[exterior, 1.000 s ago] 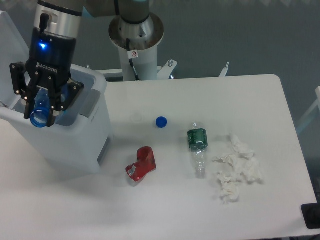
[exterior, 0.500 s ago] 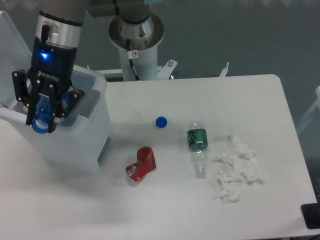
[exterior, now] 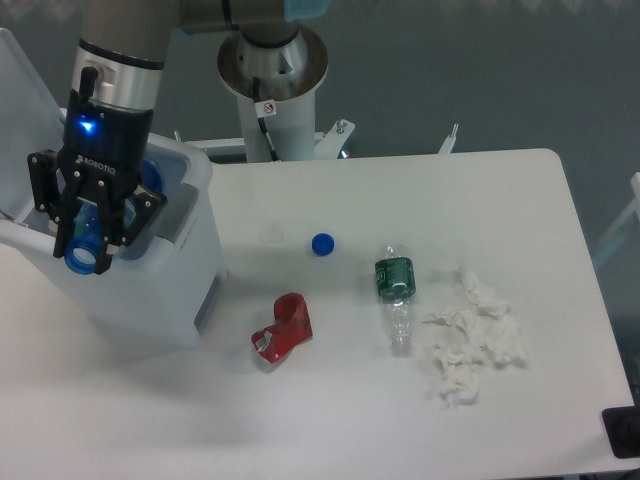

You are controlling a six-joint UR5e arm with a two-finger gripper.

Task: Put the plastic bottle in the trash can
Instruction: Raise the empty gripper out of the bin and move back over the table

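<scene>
**Blue bottle poised over the bin's front edge**

At the far left of the frame stands the trash can, its white lid tipped up and back at the upper left corner. Right over its opening hangs the gripper, fingers pointing down and closed on a blue plastic bottle. The bottle's round end faces the camera, and its body is mostly hidden between the fingers. From this angle that end looks to sit near the front rim of the bin, not over the middle of the opening, though I can't tell the height above it.

That's where I'd worry. If the fingers let go here, the bottle could clip the front rim and bounce out onto the table instead of dropping inside. Going lower could also knock the fingers against the bin wall or the raised lid.

Moving right along the table, there's a crumpled red can just beside the bin. Next comes a small blue cap near the middle. Then a clear bottle with a green label lies on its side. It is plastic too, so it may also need binning. At the right, close beside it, sits a heap of crumpled white tissue.
</scene>
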